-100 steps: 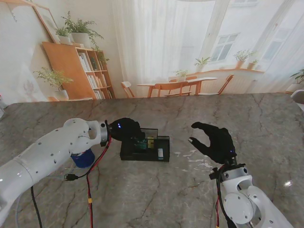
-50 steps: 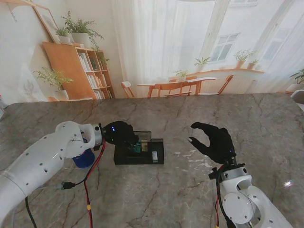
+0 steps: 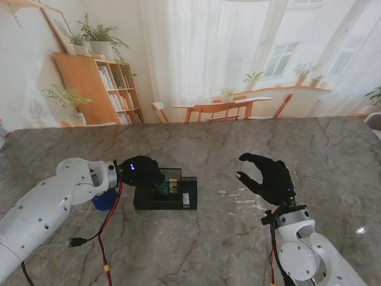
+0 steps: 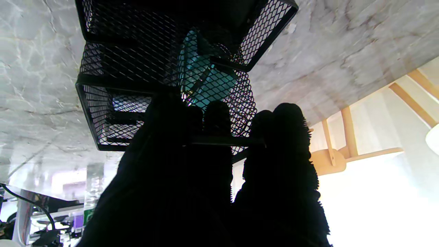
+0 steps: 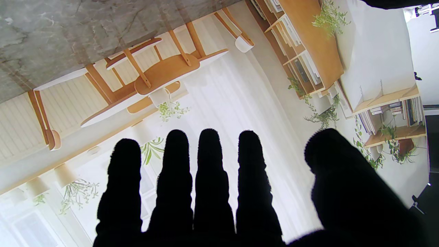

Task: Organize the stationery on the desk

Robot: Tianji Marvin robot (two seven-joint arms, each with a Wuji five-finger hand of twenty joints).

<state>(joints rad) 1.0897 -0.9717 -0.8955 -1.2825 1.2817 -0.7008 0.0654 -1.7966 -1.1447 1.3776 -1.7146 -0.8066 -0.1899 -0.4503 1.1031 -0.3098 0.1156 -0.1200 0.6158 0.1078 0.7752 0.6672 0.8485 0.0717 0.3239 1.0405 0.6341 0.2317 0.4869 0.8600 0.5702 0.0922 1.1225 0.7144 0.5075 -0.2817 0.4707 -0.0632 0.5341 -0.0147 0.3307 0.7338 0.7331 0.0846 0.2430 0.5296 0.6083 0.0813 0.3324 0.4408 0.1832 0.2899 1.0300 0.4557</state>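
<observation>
A black mesh desk organizer (image 3: 159,200) stands on the marble table left of centre, holding a green item (image 3: 162,190), a yellow piece and a small white object (image 3: 186,199). My left hand (image 3: 141,171) is shut on the organizer's left rim. In the left wrist view my fingers (image 4: 212,137) curl over the organizer's mesh wall (image 4: 103,103), with the teal item (image 4: 209,82) showing through it. My right hand (image 3: 268,177) hovers open to the right, fingers spread and holding nothing. In the right wrist view the right hand (image 5: 219,192) is seen against the backdrop.
A blue round object (image 3: 105,199) sits on the table just left of the organizer, partly behind my left forearm. Red and black cables (image 3: 101,238) hang from the left arm over the table. A white object (image 3: 375,122) sits at the far right edge.
My left hand has dragged the organizer leftward and slightly nearer to me across the table. The right hand has stayed still and open.
</observation>
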